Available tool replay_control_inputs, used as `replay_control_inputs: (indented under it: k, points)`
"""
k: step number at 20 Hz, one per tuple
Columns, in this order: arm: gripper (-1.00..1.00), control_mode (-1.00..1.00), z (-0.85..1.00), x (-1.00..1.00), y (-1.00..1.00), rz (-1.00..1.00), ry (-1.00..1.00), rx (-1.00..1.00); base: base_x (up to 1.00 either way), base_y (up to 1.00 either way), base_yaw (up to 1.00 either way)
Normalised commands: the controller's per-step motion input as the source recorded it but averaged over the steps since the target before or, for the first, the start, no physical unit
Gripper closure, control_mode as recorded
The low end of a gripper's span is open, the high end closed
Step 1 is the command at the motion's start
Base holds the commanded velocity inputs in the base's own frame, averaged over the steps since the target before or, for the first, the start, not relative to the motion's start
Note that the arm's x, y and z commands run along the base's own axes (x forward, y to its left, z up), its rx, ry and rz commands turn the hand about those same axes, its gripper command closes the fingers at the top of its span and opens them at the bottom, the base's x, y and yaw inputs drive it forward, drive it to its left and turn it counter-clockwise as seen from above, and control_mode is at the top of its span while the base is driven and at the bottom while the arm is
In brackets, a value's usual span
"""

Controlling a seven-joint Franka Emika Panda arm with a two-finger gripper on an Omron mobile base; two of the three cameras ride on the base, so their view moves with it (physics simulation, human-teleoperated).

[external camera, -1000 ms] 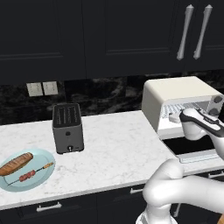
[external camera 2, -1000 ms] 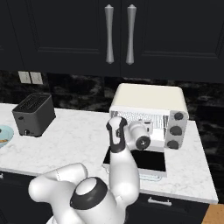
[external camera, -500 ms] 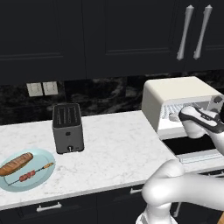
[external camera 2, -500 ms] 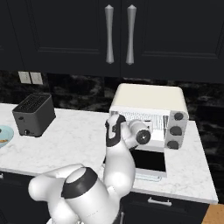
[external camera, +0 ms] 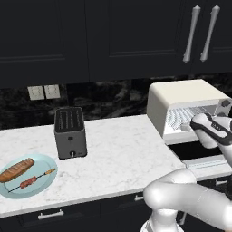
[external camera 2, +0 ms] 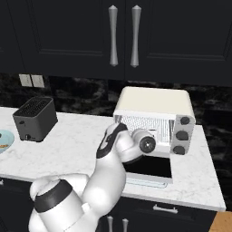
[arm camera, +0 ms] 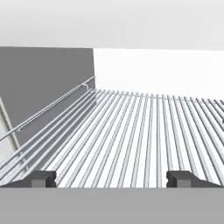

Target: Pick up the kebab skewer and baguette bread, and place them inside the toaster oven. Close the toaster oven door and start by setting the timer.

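The kebab skewer (external camera: pixel 31 182) and the baguette bread (external camera: pixel 16 170) lie side by side on a pale blue plate (external camera: pixel 45 186) at the counter's left end, far from the arm. The cream-white toaster oven (external camera: pixel 180 100) (external camera 2: pixel 152 100) stands at the right. Its door (external camera: pixel 205 153) (external camera 2: pixel 147 168) is folded down flat. My gripper (external camera: pixel 187 127) (arm camera: pixel 111 179) is at the oven's mouth, pointing inside, open with nothing between its fingers. In the hand view the wire rack (arm camera: pixel 131 131) stretches ahead, bare.
A dark grey slot toaster (external camera: pixel 70 132) (external camera 2: pixel 35 118) stands on the white marble counter between the plate and the oven. Three round knobs (external camera 2: pixel 182 135) sit on the oven's right side. Dark cabinets hang above.
The hand has stayed at the oven's mouth and tilted slightly. The arm's lower links have swung to the left behind it. The gripper stayed open.
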Motion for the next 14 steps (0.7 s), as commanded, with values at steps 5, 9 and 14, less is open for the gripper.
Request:
replay_control_inputs:
  k: [5,9,14]
  points:
    - [-1.00,-1.00,-0.31,-0.73,0.00,-0.01,0.21,0.00,0.00,0.00,0.00]
    - [-1.00,-1.00,-0.34,-0.77,0.00,-0.01,0.24,0.00,0.00,0.00,0.00]
    - [-1.00,-1.00,-0.21,-0.67,0.00,-0.01,0.27,0.00,0.00,0.00,0.00]
